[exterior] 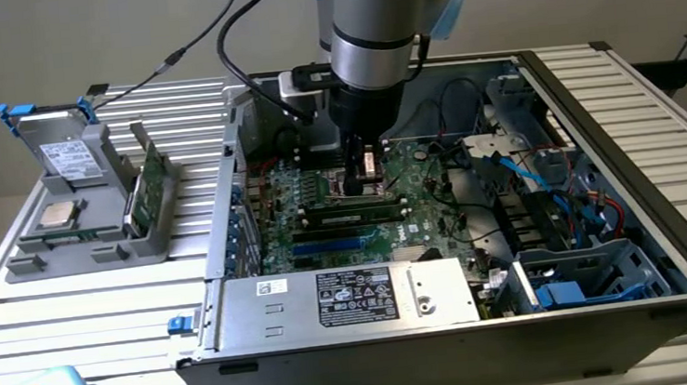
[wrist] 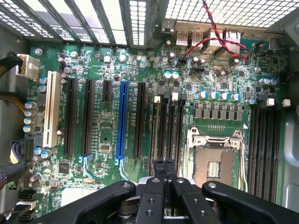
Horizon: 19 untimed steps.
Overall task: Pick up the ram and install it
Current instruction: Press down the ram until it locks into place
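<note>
The pincer [exterior: 367, 174] is closed and hangs low inside the open computer case [exterior: 647, 250], just above the motherboard [exterior: 319, 204]. In the wrist view its two fingertips [wrist: 164, 164] meet with no gap, and no board is visible between them, so I judge that it holds nothing.

The ram [exterior: 352, 217] lies flat in the exterior view as a long dark stick, just in front of the pincer and between it and the silver power supply [exterior: 353, 299]. It seems to sit in one of the memory slots, but I cannot tell if it is fully seated or if the clips at its ends are locked. In the wrist view the pincer's tips are over the group of black memory slots [wrist: 166, 123] that stand beside the empty processor socket [wrist: 216, 156].

From this I judge that the step in hand is pressing the stick home, with the closed tips used as a pusher. To do it well, the tips should meet the top edge of the stick squarely, the push should go straight toward the motherboard, and each end should be pressed in turn. A push off the line could bend the stick or scrape the small parts near the socket.
</note>
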Tool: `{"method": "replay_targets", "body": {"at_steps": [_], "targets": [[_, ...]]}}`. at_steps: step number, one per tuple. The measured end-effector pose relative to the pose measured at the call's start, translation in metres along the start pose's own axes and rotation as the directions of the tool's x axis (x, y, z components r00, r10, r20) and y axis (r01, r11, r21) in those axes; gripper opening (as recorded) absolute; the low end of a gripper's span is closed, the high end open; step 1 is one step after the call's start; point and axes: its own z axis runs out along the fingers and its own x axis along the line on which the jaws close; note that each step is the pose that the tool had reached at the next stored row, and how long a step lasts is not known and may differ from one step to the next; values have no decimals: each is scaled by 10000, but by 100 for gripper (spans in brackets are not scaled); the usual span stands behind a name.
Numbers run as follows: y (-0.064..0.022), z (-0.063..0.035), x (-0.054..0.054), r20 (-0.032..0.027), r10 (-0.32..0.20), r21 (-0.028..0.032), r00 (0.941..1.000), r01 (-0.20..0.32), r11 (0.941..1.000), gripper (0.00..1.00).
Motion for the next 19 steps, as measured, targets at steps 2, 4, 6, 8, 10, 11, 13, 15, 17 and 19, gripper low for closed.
{"method": "replay_targets", "body": {"at_steps": [2,4,6,8,10,11,13,15,17,19], "targets": [[0,0,0,23,266,14,9996,-266,9996,11],[-1,1,0,42,531,28,9986,-531,9986,11],[0,1,0,31,755,43,9971,-755,9971,11],[0,1,0,-103,926,94,9957,-925,9957,11],[0,0,0,-423,1033,202,9938,-1025,9945,11],[0,1,0,-591,1086,261,9923,-1072,9939,11],[0,1,0,-914,1201,379,9885,-1171,9924,11],[0,4,0,-1072,1345,471,9851,-1301,9904,11],[-1,10,1,-1064,1599,497,9814,-1553,9866,11],[-2,21,1,-1031,1933,510,9757,-1889,9807,11]]}}
